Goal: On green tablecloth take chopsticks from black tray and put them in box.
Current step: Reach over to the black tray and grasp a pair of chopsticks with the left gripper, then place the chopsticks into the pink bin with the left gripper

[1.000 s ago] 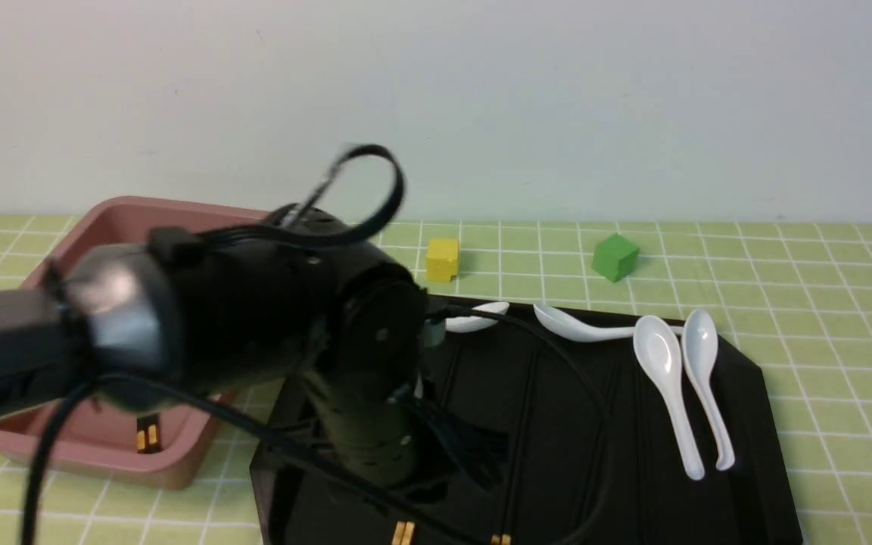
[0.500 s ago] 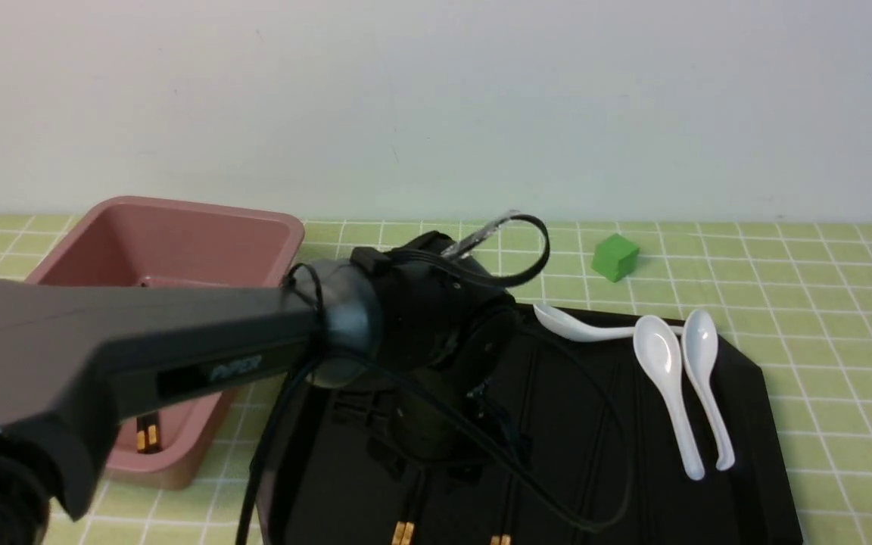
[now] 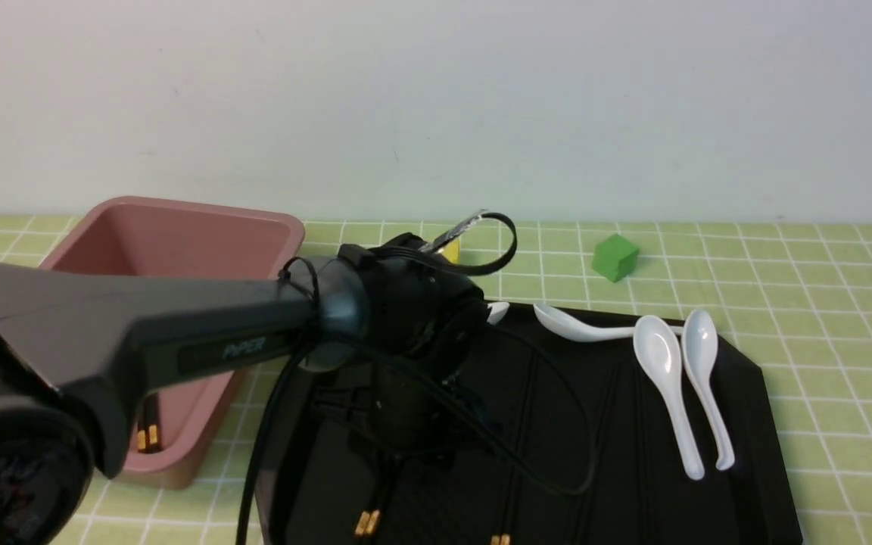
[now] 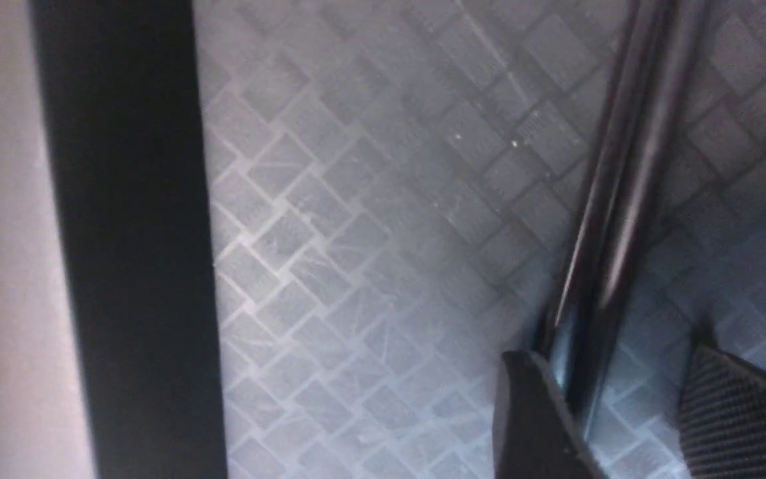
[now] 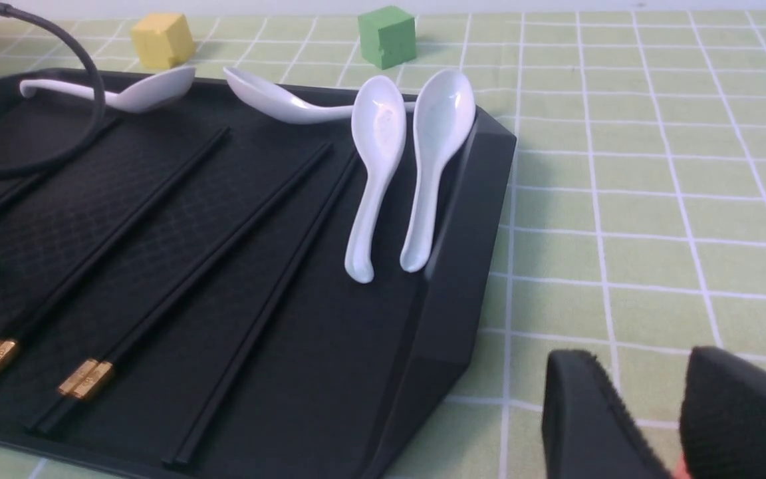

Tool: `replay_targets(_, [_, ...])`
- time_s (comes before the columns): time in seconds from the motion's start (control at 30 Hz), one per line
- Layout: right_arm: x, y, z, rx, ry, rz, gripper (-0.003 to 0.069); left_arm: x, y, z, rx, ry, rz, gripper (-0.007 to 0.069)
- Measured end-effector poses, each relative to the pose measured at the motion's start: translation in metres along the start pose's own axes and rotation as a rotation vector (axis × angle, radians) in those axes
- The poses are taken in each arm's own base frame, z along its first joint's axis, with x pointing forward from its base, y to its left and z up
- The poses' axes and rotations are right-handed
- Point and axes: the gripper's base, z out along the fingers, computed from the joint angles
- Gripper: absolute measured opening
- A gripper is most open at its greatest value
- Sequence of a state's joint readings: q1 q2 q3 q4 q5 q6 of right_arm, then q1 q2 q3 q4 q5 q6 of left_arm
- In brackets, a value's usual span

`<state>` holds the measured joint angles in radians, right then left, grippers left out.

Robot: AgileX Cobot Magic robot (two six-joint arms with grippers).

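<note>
Chopsticks [image 3: 364, 522] shifted on black tray [image 3: 739, 454] (green tablecloth [image 3: 845, 303]).

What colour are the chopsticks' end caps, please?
Gold-yellow on black chopsticks; the right wrist view shows it best.

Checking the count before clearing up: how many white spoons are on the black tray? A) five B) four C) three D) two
B: four spoons lie on the tray, two side by side and two along its far edge.
</note>
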<state>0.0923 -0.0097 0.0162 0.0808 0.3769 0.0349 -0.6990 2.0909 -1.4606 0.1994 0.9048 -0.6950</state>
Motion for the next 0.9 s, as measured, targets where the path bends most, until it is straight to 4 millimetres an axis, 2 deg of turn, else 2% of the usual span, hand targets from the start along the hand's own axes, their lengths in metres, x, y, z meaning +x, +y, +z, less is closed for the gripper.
replay_targets(0.07, [0.0, 0.0, 0.0, 0.0, 0.0, 0.0, 0.024, 0.0, -0.001, 0.0, 0.007, 0.008, -0.008, 0.0282])
replay_targets(0.23, [0.0, 0.0, 0.0, 0.0, 0.0, 0.0, 0.024, 0.0, -0.003, 0.002, 0.019, 0.019, -0.02, 0.0099])
replay_targets(0.37, [0.0, 0.0, 0.0, 0.0, 0.0, 0.0, 0.024, 0.0, -0.003, -0.003, 0.031, 0.018, -0.029, 0.0104])
replay_targets(0.47, [0.0, 0.0, 0.0, 0.0, 0.0, 0.0, 0.024, 0.003, 0.001, -0.014, 0.034, 0.03, -0.042, 0.0104])
replay_targets(0.57, [0.0, 0.0, 0.0, 0.0, 0.0, 0.0, 0.024, 0.008, 0.009, -0.047, 0.05, 0.023, -0.054, 0.0104])
replay_targets(0.63, [0.0, 0.0, 0.0, 0.0, 0.0, 0.0, 0.024, 0.01, 0.019, -0.089, 0.088, -0.046, -0.055, 0.0104])
replay_targets(0.7, [0.0, 0.0, 0.0, 0.0, 0.0, 0.0, 0.024, 0.011, 0.031, -0.119, 0.107, -0.109, -0.061, 0.0104])
replay_targets(0.73, [0.0, 0.0, 0.0, 0.0, 0.0, 0.0, 0.024, 0.011, 0.045, -0.137, 0.113, -0.144, -0.083, 0.0104])
replay_targets(0.77, [0.0, 0.0, 0.0, 0.0, 0.0, 0.0, 0.024, 0.011, 0.053, -0.145, 0.114, -0.155, -0.102, 0.0104])
replay_targets(0.8, [0.0, 0.0, 0.0, 0.0, 0.0, 0.0, 0.024, 0.01, 0.073, -0.157, 0.102, -0.165, -0.142, 0.0104])
replay_targets(0.83, [0.0, 0.0, 0.0, 0.0, 0.0, 0.0, 0.024, 0.008, 0.09, -0.164, 0.089, -0.169, -0.186, 0.0104])
replay_targets(0.87, [0.0, 0.0, 0.0, 0.0, 0.0, 0.0, 0.024, 0.007, 0.094, -0.165, 0.088, -0.173, -0.195, 0.0104])
replay_targets(0.9, [0.0, 0.0, 0.0, 0.0, 0.0, 0.0, 0.024, 0.003, 0.12, -0.17, 0.065, -0.174, -0.261, 0.0104])
